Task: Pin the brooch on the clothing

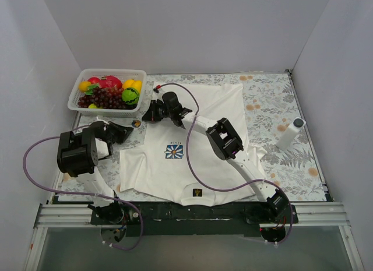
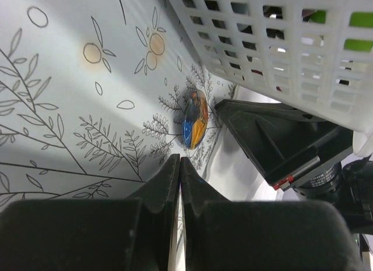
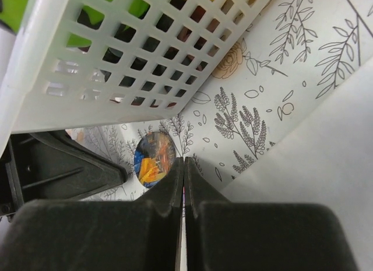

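The brooch (image 1: pixel 136 123), a small round blue-and-orange disc, lies flat on the floral tablecloth just left of the white T-shirt (image 1: pixel 215 108), not on it. The shirt is spread out, with its flower emblem (image 1: pixel 173 151) and black neck label (image 1: pixel 197 193) facing up. My left gripper (image 1: pixel 126 132) is shut and empty, tips just short of the brooch (image 2: pixel 194 118). My right gripper (image 1: pixel 145 116) is shut and empty, tips next to the brooch (image 3: pixel 154 157) from the other side. In the left wrist view the left gripper (image 2: pixel 180 160) points at the brooch; in the right wrist view the right gripper (image 3: pixel 184 161) does too.
A white plastic basket (image 1: pixel 77 95) of fruit stands just behind the brooch and both grippers; its lattice wall shows in the left wrist view (image 2: pixel 280 55) and the right wrist view (image 3: pixel 116 67). A white cylinder (image 1: pixel 290 134) stands at the right. Grey walls enclose the table.
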`<state>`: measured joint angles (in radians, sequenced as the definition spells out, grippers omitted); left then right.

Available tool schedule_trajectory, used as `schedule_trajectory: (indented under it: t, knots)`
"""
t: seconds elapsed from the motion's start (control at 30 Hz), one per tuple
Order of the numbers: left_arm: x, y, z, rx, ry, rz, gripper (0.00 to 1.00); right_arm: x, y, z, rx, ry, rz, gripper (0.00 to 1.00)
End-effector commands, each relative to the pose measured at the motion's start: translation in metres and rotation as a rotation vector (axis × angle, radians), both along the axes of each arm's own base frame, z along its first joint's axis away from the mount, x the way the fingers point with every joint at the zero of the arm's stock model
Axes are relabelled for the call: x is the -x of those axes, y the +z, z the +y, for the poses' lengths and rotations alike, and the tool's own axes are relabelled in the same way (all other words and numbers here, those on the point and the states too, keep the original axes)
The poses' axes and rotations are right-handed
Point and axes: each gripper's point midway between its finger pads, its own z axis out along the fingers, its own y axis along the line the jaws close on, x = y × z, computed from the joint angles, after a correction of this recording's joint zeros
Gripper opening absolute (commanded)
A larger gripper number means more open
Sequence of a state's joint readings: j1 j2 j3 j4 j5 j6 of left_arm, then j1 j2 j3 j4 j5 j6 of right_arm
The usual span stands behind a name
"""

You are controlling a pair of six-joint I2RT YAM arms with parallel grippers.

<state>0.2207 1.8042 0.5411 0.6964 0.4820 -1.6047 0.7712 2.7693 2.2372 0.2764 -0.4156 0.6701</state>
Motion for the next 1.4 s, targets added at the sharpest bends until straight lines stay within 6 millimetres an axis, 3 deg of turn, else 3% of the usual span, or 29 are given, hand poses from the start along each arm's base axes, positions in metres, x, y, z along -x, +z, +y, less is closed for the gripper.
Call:
schedule_trajectory:
  t: [0.0, 0.27, 0.6, 0.8, 1.0, 1.2, 1.23, 1.37]
  knots:
    - [-0.013, 0.011, 0.015, -0.038, 0.053, -0.032, 0.0, -0.003, 0.009, 0.009, 0.006, -0.041, -0.034, 0.01]
    - [-0.025, -0.004, 0.029, -0.066, 0.115, 0.019, 0.0, 0.003, 0.0, 0.015, 0.022, -0.044, -0.026, 0.01]
    - [-0.041, -0.021, 0.022, -0.052, 0.032, 0.048, 0.0, 0.009, -0.007, 0.014, 0.035, -0.028, 0.003, 0.01]
    - [-0.028, -0.022, 0.003, 0.004, -0.048, 0.052, 0.0, 0.023, -0.011, 0.01, 0.051, 0.012, 0.027, 0.01]
    - [-0.012, -0.024, -0.013, 0.008, -0.076, 0.074, 0.0, 0.036, -0.003, 0.01, 0.058, 0.052, 0.022, 0.01]
    - [0.003, -0.026, -0.02, 0.021, -0.087, 0.108, 0.0, 0.056, -0.002, 0.007, 0.09, 0.104, 0.038, 0.01]
    - [0.004, -0.021, -0.019, 0.017, -0.084, 0.097, 0.0, 0.064, -0.012, 0.001, 0.11, 0.118, 0.064, 0.01]
    - [0.018, -0.014, -0.018, -0.005, -0.067, 0.099, 0.0, 0.079, -0.003, -0.01, 0.12, 0.15, 0.061, 0.01]
